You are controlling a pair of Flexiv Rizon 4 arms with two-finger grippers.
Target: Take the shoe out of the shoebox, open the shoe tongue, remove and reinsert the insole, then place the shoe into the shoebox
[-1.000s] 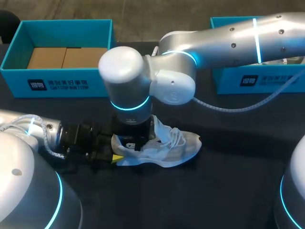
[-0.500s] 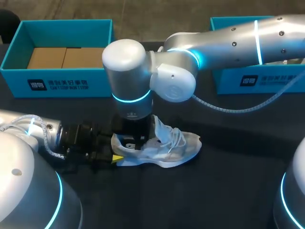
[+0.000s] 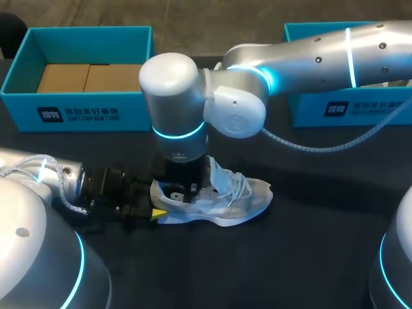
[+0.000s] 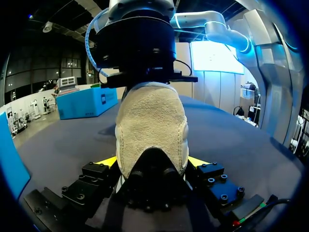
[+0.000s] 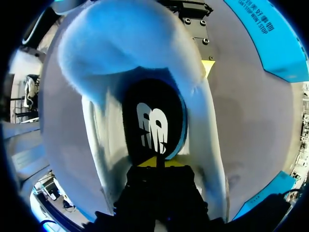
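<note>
— Is the shoe (image 3: pixel 238 199) clear of the shoebox (image 3: pixel 84 112)?

— Yes, it's lying on the table (image 3: pixel 309 257), well apart from it. My left gripper (image 4: pixel 152 164) clamps the heel from both sides.

— And the right?

— My right gripper (image 5: pixel 157 163) is down in the collar, pinching the insole (image 5: pixel 154 121) by its heel edge. If I pull too steeply, I'd expect the insole to slip free, or the heel to be dragged from my left grip.

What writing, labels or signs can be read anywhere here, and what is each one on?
On the left blue shoebox: white print in a dark label on its front wall, too small and blurred to read for sure.
On the right blue shoebox: the same kind of label, also too blurred.
On the insole inside the shoe: a white emblem on black, a mark with no readable word.
No other print shows.
</note>
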